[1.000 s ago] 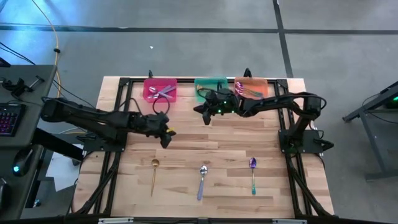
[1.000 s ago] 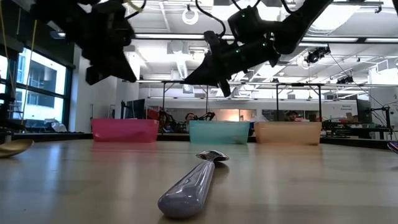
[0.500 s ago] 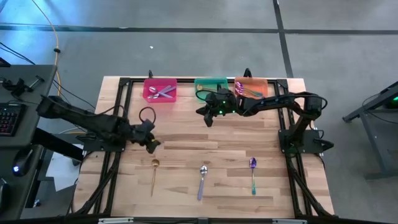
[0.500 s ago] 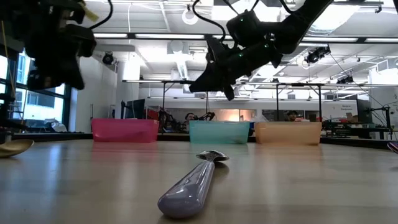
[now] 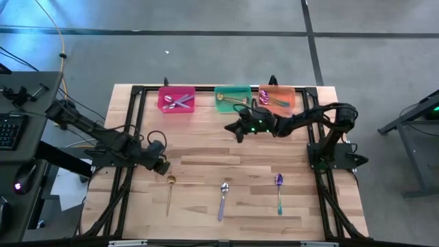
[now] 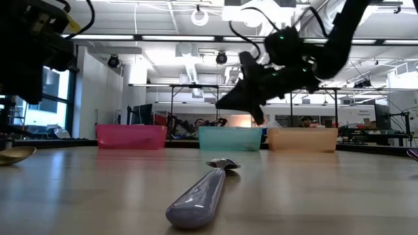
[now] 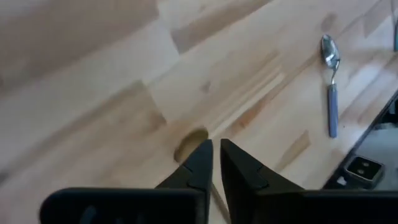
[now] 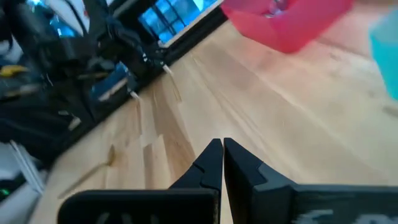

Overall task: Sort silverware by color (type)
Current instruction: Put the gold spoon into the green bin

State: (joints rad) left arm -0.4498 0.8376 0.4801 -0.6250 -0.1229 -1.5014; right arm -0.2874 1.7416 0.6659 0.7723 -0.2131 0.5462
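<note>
Left pincer (image 7: 216, 152), nearly closed, hangs just above the gold spoon (image 5: 170, 189); widen first, then straddle its handle (thin, flat on the tabletop (image 5: 240, 158)).

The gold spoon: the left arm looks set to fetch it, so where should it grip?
Grip the gold spoon mid-handle, from straight above, fingers across the thin shaft. It lies flat, bowl toward the bins, and the left gripper hovers just beyond its bowl.

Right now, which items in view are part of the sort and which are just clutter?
Job:
gold spoon
silver-lavender spoon
purple spoon with teal handle
pink bin, green bin, orange bin, each holding spoons

Lying about:
keyboard on the side desk
</note>
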